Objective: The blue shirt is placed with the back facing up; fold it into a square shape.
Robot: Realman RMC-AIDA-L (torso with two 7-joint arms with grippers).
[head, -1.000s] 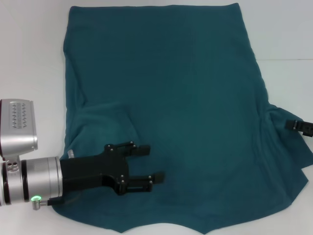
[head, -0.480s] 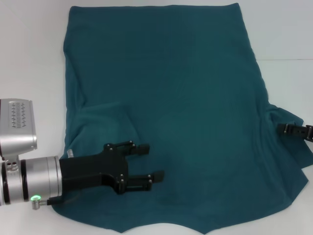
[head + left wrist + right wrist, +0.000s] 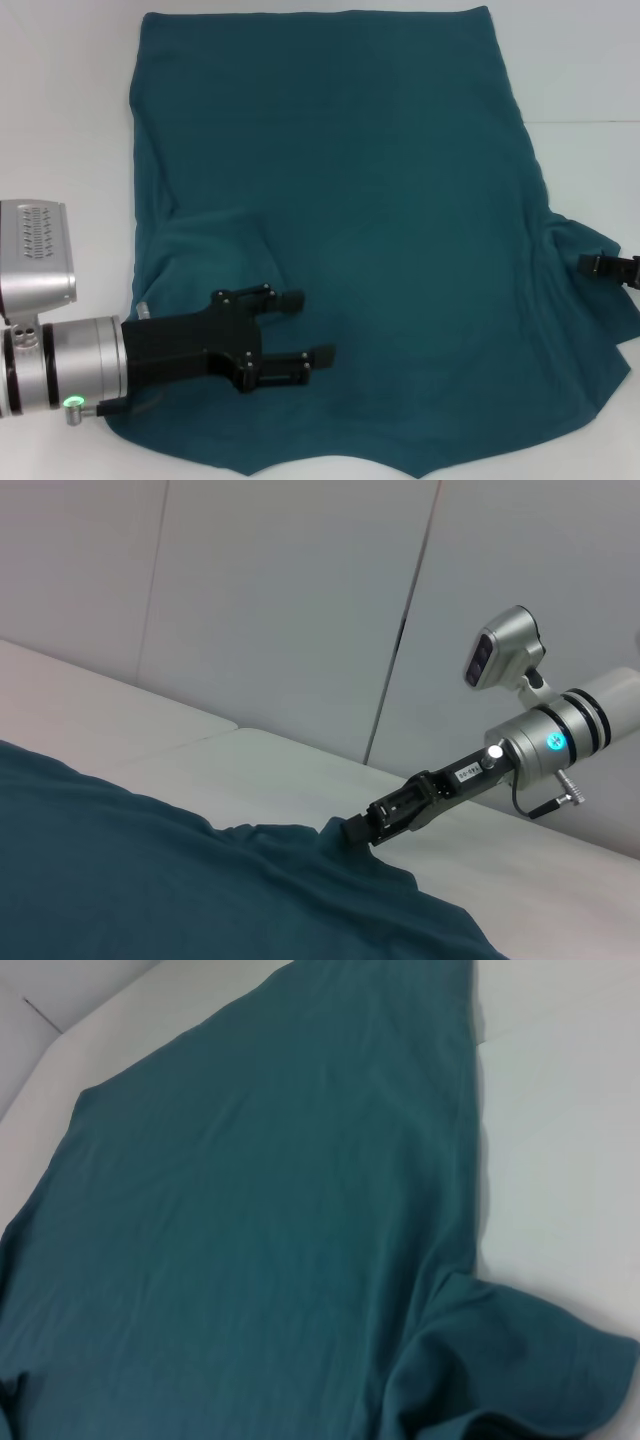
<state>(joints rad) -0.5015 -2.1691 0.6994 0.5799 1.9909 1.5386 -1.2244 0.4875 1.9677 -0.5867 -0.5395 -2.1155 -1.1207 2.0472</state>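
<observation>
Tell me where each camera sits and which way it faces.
Head view: above, looking down at the blue shirt on the white table; left claw open over the shirt, right claw at its sleeve.
Left wrist view: low, looking across the shirt at the right claw.
Right wrist view: looks along the shirt; no claw visible.
Shared: the shirt.

surface: white table (image 3: 70, 110) | on it: blue shirt (image 3: 370, 200), spread flat, plain side up
</observation>
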